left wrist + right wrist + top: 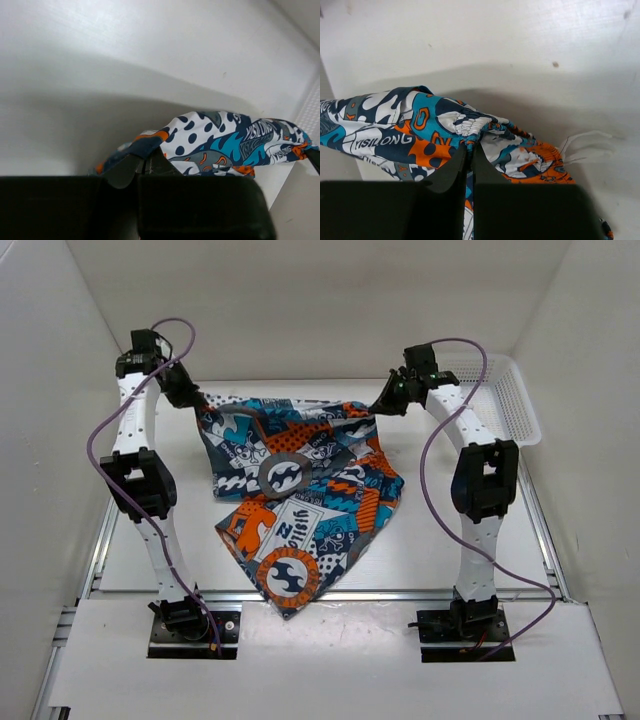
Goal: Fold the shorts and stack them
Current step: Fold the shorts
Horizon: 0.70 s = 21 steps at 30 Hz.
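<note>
**foldbot_fan:** How's this cloth going to behave? Working from the near edge: the low corner of the shorts (295, 490) is pointing at 6 o'clock between the two arm bases. It looks like it's trailing on the table (440, 540), though I can't tell if it's hanging just over the edge. Everything above it is sloping up and away like a limp flag.

**yam_tinkerer:** That's telling you most of it. It's draping and creasing under its own weight, so I'm reading it as light, thin and completely floppy, probably a bit slick too. Nothing fragile, but it isn't going to hold a fold unless it's lying flat.

**foldbot_fan:** And the grip?

**yam_tinkerer:** Further back, both arms are pinching the top edge. The left gripper (196, 400) is clamped on the cloth's 10 o'clock corner and the right gripper (382, 402) on its 2 o'clock corner. In both wrist views the fingers are squeezed together on a bunch of fabric.

I'd be grabbing right there, at what looks like a leg-hem corner on the left and the waistband on the right, where the cloth is thicker and less likely to slide out. A white drawstring (585, 142) is dangling loose beside the right pinch, so I'd be watching for snags.

**foldbot_fan:** Anything behind that?

**yam_tinkerer:** Just the white mesh basket (510, 405), sitting furthest back at 2 o'clock on the table, apart from the cloth.
</note>
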{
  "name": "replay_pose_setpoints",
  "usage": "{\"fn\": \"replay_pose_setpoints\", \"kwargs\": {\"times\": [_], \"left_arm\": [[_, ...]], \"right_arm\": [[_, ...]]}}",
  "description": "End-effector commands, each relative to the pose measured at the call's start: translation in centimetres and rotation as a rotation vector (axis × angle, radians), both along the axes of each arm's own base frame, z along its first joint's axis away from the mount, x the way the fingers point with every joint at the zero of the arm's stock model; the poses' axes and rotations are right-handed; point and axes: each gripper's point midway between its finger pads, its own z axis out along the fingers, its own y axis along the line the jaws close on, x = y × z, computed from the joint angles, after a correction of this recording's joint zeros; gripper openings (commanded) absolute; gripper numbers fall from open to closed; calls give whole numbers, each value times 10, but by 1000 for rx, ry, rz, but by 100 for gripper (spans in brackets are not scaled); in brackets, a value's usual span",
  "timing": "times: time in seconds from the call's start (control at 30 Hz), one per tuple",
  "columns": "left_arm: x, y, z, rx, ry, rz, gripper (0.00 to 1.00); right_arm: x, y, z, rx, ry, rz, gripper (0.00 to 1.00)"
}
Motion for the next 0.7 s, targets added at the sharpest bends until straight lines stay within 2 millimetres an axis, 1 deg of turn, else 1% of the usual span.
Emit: {"fn": "replay_pose_setpoints", "kwargs": {"times": [0.0, 0.03, 0.07, 0.1, 0.13, 0.17, 0.2, 0.23, 0.27, 0.3, 0.33, 0.37, 0.4, 0.43, 0.47, 0.5, 0.53, 0.57, 0.6, 0.63, 0.67], "left_arm": [[21, 5, 51, 1, -152, 22, 10], [25, 6, 52, 2, -160, 21, 10], [26, 4, 54, -10, -160, 22, 10], [32, 5, 57, -15, -174, 30, 10], [33, 5, 63, -18, -189, 36, 10], [38, 9, 63, -30, -197, 45, 10], [42, 7, 66, -36, -216, 36, 10], [46, 12, 73, -51, -236, 51, 10], [47, 12, 80, -57, -252, 60, 10], [54, 13, 75, -56, -255, 60, 10], [54, 9, 86, -75, -280, 51, 10], [55, 9, 81, -77, -271, 52, 10], [54, 9, 86, -75, -280, 51, 10], [50, 2, 81, -80, -259, 42, 10], [47, 2, 83, -72, -263, 33, 10], [42, 1, 84, -73, -256, 33, 10], [29, -5, 88, -60, -247, 24, 10], [24, -10, 92, -45, -255, 9, 10], [17, -9, 95, -33, -252, 20, 10], [3, -17, 116, -13, -289, 0, 10], [-8, -22, 103, -7, -248, -13, 10]], "right_arm": [[29, 2, 25, 59, -66, -20, 0], [33, 3, 27, 62, -76, -20, 0], [37, 4, 39, 69, -106, -19, 0], [42, 2, 36, 61, -104, -41, 0], [46, 2, 34, 56, -108, -47, 0], [52, 1, 40, 55, -130, -54, 0], [54, 2, 47, 59, -147, -53, 0], [58, 1, 44, 53, -149, -60, 0], [63, 2, 44, 54, -153, -60, 0], [66, 3, 44, 55, -157, -60, 0], [67, 3, 42, 53, -152, -60, 0], [70, 4, 45, 56, -162, -60, 0], [69, 3, 35, 45, -144, -54, 0], [69, 3, 35, 45, -144, -54, 0], [71, -2, 35, 44, -144, -63, 0], [68, -3, 26, 32, -127, -56, 0], [66, -4, 29, 27, -134, -49, 0], [63, -6, 31, 17, -132, -58, 0], [60, -9, 28, 1, -122, -57, 0], [61, -14, 27, -7, -127, -58, 0], [56, -18, 36, -16, -130, -66, 0]]}}
